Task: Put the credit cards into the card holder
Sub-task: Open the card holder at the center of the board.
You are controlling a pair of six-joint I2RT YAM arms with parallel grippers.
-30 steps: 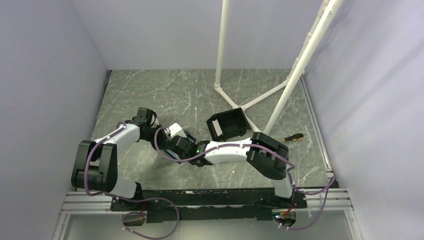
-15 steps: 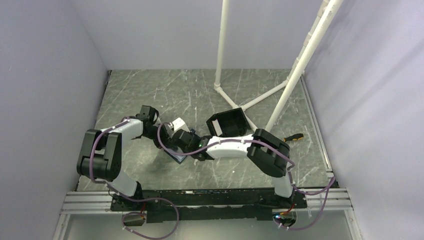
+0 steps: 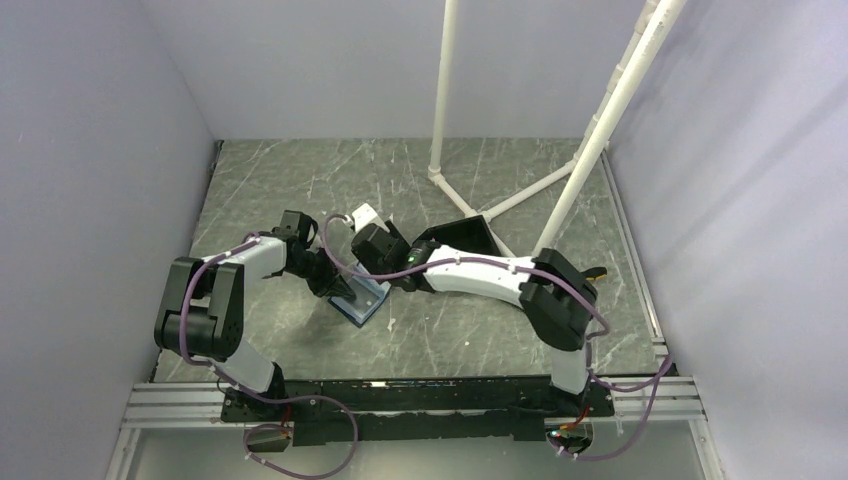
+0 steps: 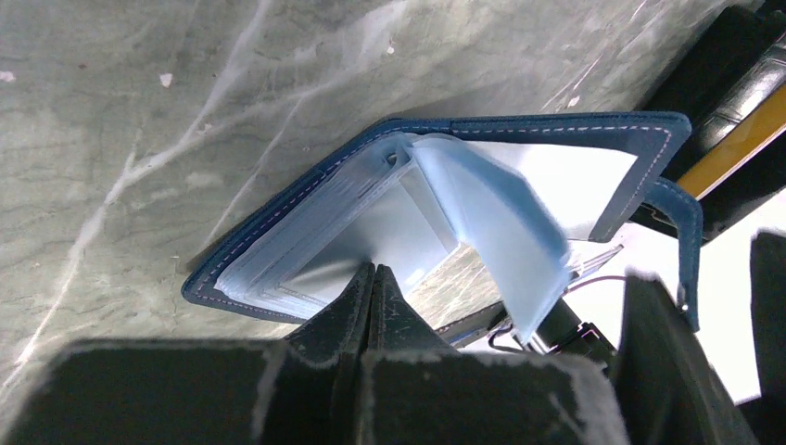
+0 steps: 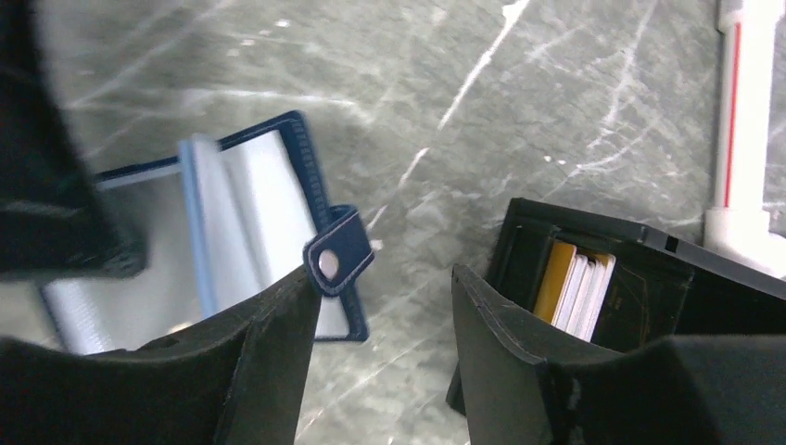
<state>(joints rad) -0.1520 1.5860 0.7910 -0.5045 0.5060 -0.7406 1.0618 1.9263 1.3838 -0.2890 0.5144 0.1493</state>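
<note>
Light: even, cool, from overhead; the marbled worktop point(image 3: 300, 180) reads uniformly bright.
Shadows: soft, with one dark patch beside the card holder point(image 3: 362, 300).
Glare: its clear sleeves shine pale in both wrist views.
Blur: left hand point(image 4: 373, 278) and right hand point(image 5: 382, 278) loom soft-edged; smear along the right wrist view's left edge.

A robotics lab cell: plain lavender walls point(image 3: 100, 150) box in a marbled tabletop point(image 3: 300, 180), white PVC pipe frame point(image 3: 443, 90) upper right, aluminium mounting rail point(image 3: 170, 405) at bottom.

Left pincer point(image 4: 373, 278) closed, right pincer point(image 5: 380, 306) agape.
</note>
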